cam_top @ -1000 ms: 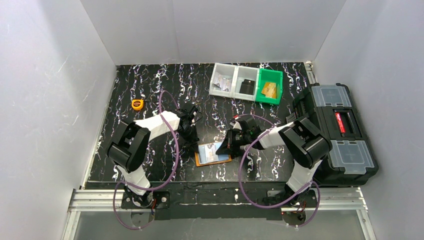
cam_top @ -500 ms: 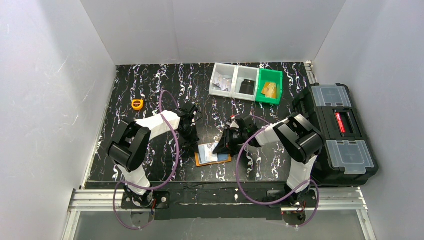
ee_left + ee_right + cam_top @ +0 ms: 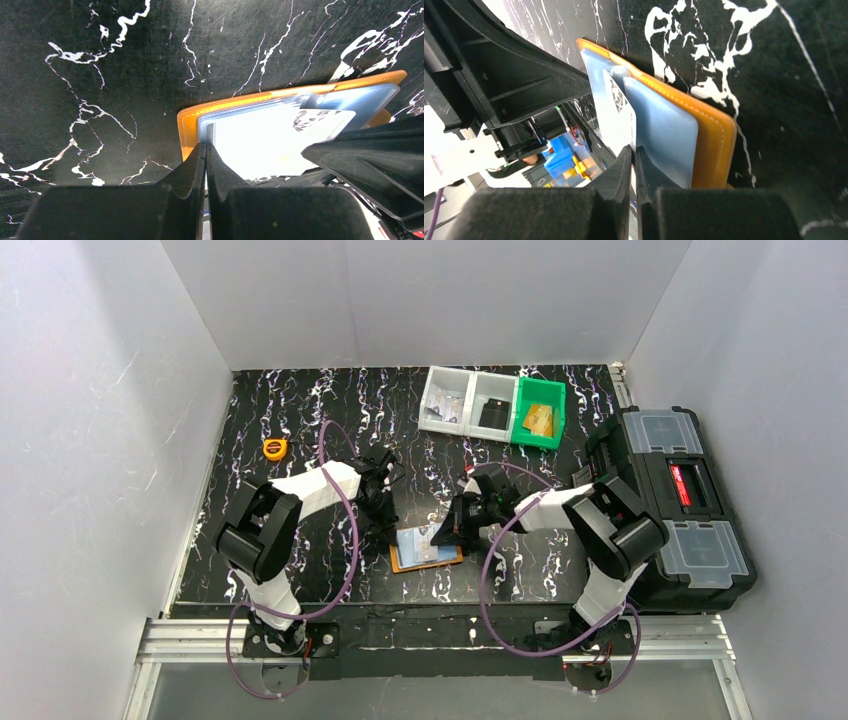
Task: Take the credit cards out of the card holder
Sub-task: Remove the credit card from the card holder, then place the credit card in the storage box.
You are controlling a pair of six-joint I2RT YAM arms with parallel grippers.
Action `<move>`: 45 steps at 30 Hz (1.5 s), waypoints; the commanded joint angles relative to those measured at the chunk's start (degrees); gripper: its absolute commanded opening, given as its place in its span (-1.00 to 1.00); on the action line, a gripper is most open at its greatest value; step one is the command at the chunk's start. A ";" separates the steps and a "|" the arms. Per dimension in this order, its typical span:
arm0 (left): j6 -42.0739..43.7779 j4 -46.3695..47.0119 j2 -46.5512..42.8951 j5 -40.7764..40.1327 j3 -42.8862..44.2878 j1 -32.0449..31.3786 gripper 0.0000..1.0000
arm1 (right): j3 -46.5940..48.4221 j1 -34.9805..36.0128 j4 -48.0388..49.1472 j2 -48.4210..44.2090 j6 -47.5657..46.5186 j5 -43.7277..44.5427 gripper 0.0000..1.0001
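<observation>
In the top view, the card holder (image 3: pixel 425 548) is seen lying open on the desk (image 3: pixel 300 420), lower centre. In the left wrist view, the left tool (image 3: pixel 206 150) is pressed together at the holder's orange edge. In the right wrist view, a white card (image 3: pixel 621 117) is pinched by the right tool (image 3: pixel 633 150).

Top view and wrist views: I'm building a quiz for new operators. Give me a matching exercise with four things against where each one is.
Things:
1. tape measure
2. green bin
3. toolbox
4. white card

Places:
a. at the back, right of centre
b. pinched in the right pincer, over the open card holder
c. on the left, alone
d. far right

Pairs: 1-c, 2-a, 3-d, 4-b
</observation>
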 commanded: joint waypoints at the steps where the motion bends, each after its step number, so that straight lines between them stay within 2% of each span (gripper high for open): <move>1: 1.88 -3.38 3.32 -7.47 -3.16 -0.20 -1.00 | 1.37 -0.54 -10.76 -4.10 -6.30 7.31 -0.97; 13: 2.46 -4.53 1.83 -6.96 -0.70 -0.20 -1.00 | 5.19 -0.70 -21.28 -10.48 -10.54 10.82 -0.97; 27: 3.74 -12.53 -5.81 -7.58 11.80 -0.20 -1.00 | 13.36 -2.58 -32.03 -18.93 -12.99 10.59 -0.97; 30: 4.06 -13.64 -7.68 -6.86 13.36 -0.20 -0.81 | 15.88 -2.95 -34.19 -19.50 -13.25 10.66 -0.97; 33: 4.38 -13.96 -9.80 -6.07 14.03 -0.20 -0.48 | 18.60 -3.45 -35.65 -19.67 -13.36 10.86 -0.97; 35: 4.54 -14.09 -11.48 -5.52 14.13 -0.20 -0.15 | 20.65 -4.02 -36.58 -19.31 -13.80 11.78 -0.97; 40: 4.83 -14.60 -15.44 -5.05 13.87 -0.20 0.86 | 28.47 -7.69 -38.70 -15.66 -14.37 12.59 -0.97; 41: 4.91 -14.85 -16.40 -5.04 13.77 -0.20 0.94 | 30.72 -8.58 -39.32 -14.43 -14.80 12.97 -0.97; 45: 4.77 -14.48 -19.37 -4.10 11.95 -0.20 0.97 | 41.22 -12.13 -41.69 -6.85 -17.31 14.57 -0.97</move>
